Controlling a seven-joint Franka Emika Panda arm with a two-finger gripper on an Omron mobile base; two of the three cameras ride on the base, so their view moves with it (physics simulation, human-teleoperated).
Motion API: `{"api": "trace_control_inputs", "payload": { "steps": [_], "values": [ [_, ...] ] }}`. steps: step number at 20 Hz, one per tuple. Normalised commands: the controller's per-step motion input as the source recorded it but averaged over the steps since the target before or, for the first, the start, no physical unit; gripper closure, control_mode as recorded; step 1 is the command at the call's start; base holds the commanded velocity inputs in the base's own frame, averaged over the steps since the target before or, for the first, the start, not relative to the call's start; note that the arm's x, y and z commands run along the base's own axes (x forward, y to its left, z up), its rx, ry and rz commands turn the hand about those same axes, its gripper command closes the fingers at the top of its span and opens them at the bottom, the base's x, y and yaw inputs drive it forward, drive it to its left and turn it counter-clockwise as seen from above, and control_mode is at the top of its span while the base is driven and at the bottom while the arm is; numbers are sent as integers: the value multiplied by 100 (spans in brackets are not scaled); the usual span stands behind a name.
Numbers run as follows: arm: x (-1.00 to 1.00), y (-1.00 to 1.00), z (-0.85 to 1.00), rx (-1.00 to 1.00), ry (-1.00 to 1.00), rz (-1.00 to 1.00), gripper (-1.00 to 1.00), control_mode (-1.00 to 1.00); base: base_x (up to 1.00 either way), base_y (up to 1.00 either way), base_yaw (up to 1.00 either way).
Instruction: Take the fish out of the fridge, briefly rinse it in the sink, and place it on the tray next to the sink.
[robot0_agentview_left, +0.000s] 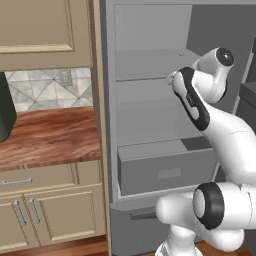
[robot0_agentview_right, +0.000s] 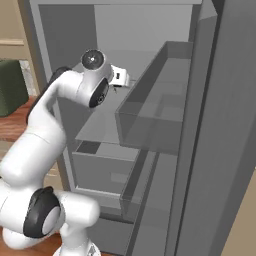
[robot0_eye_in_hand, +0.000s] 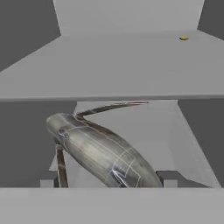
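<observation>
Silvery fish (robot0_eye_in_hand: 98, 153) sits clamped between the tool's (robot0_eye_in_hand: 109, 181) fingertips, inside the grey fridge (robot0_agentview_left: 150, 100).

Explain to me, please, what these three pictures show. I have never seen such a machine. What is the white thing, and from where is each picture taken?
The white thing is a robot arm in a simulated kitchen. Two pictures come from cameras on its base, behind it to the left and right; both show it reaching into the open fridge. Beside the fridge, the left picture shows a wooden counter and beige cabinets. The third camera sits on the hand, looking along the gripper. There the silvery-grey fish lies between the two finger tips, below a shelf carrying a small yellow object. Whether the fish is actually gripped, I cannot tell.
</observation>
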Motion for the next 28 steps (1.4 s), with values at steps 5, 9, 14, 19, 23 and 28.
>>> {"api": "trace_control_inputs", "payload": {
  "steps": [5, 9, 14, 19, 23, 28],
  "values": [
    [-100, 24, -76, -2, 44, 0, 100, -100, 0, 0, 0],
    [-100, 9, -86, -2, 22, 1, 100, -100, 0, 0, 0],
    [-77, 13, -33, 0, -6, 19, 100, -100, 0, 0, 0],
    [-97, 20, -54, 0, 0, 47, 100, -100, 0, 0, 0],
    [0, 0, 0, 0, 0, 0, 100, 100, -74, 13, 74],
    [0, 0, 0, 0, 0, 0, 100, 100, -7, 33, 94]
  ]
}}
